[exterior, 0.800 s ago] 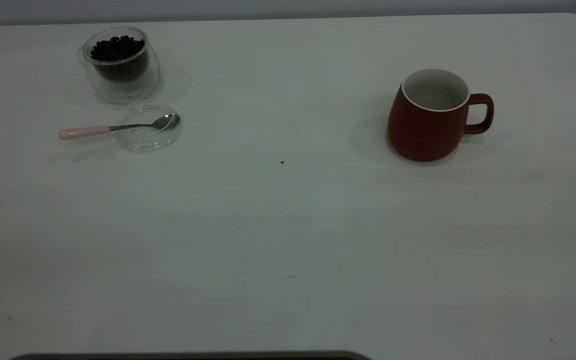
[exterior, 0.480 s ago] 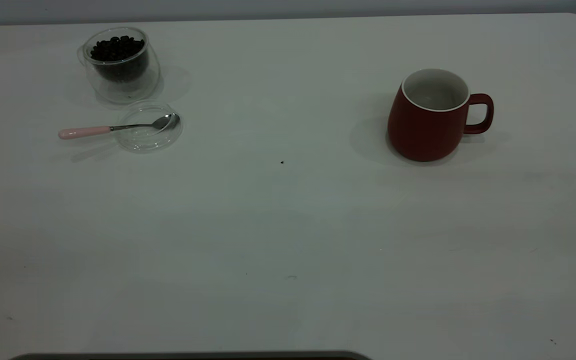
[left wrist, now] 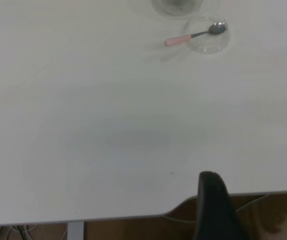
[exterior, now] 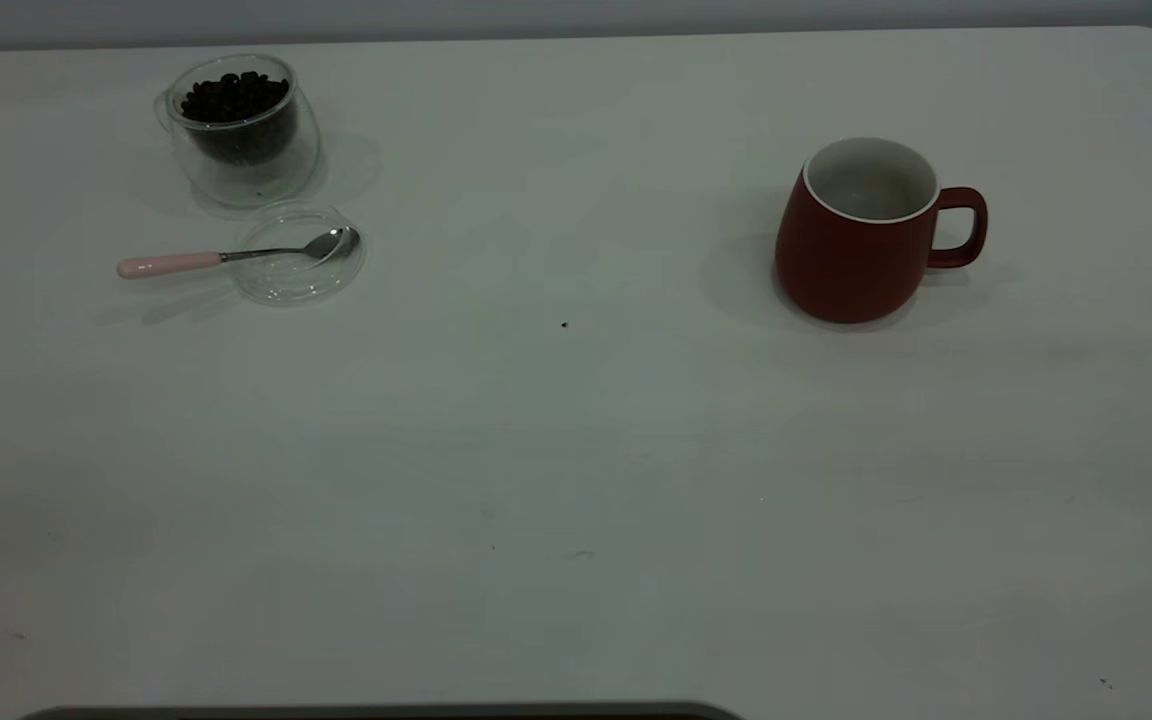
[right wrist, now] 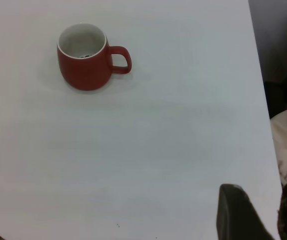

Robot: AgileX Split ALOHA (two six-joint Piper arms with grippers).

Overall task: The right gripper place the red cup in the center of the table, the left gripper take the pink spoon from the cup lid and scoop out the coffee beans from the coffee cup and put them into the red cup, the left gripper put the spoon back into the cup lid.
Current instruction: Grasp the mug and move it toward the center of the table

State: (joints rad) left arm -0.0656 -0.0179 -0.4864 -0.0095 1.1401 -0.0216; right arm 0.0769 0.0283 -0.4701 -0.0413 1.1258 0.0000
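From the exterior view I see no arm and no gripper. The red cup (exterior: 861,240) stands upright on the right part of the table (exterior: 576,450), handle to the right. At the far left the coffee cup (exterior: 241,130) holds the coffee beans (exterior: 234,100). Just in front of it lies the cup lid (exterior: 298,255), and the pink spoon (exterior: 236,255) rests with its bowl in the lid and its handle out to the left.

In the left wrist view the left gripper (left wrist: 218,210) hangs over the table's near edge, well apart from the spoon; I cannot tell how far it is open.

In the right wrist view the right gripper (right wrist: 263,212) holds nothing, its fingers a little apart, far from the red cup.
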